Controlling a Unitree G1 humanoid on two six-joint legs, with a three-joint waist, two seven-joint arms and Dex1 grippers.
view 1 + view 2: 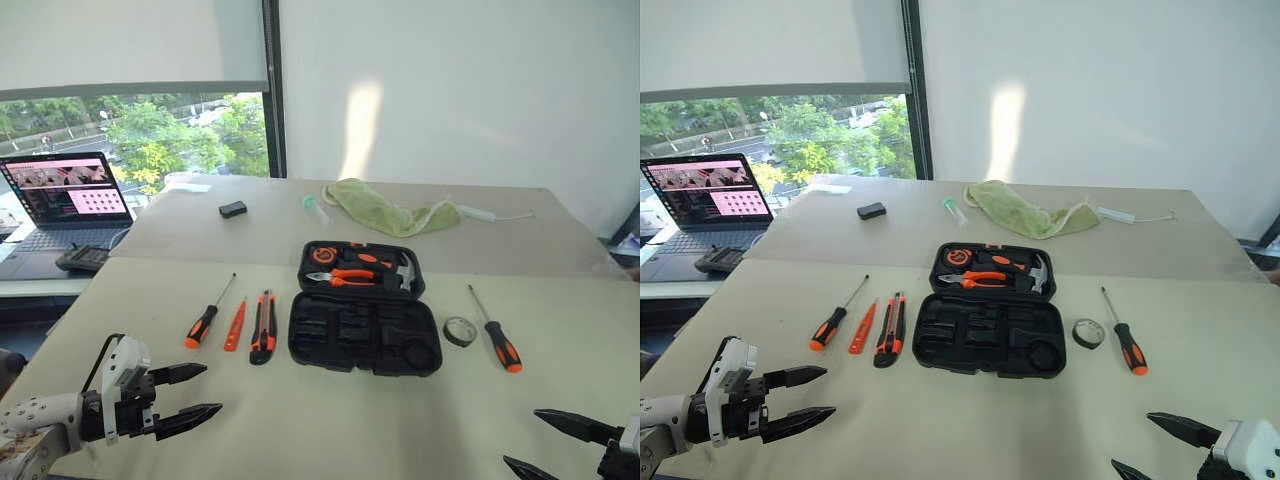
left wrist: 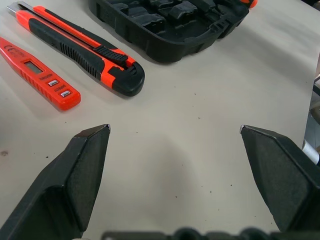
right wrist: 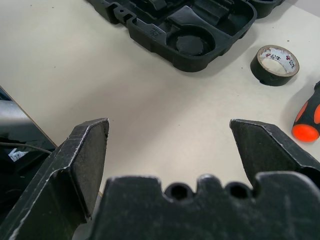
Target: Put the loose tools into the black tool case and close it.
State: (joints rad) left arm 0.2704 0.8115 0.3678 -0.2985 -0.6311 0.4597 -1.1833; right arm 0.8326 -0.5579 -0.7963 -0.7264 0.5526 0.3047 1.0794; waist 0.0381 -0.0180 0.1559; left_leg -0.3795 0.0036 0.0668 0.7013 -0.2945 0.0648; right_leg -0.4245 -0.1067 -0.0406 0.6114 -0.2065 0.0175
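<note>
Both grippers (image 1: 195,392) (image 1: 545,442) gape empty; green cloth (image 1: 385,212), perhaps a vial (image 1: 316,208), behind tool case (image 1: 365,310).

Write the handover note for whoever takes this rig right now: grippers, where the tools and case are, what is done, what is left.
Left gripper: open, empty, low over the table near the robot's left.
Right gripper: open, empty, low on the robot's right.
Black tool case: open flat mid-table; pliers and hammer sit in the far half, the near half's slots are empty.
Left of the case: screwdriver, pen-like tool, utility knife.
Right of the case: tape roll, second screwdriver.
Done: nothing packed.
Left: all five loose tools into the case, then close it.
</note>
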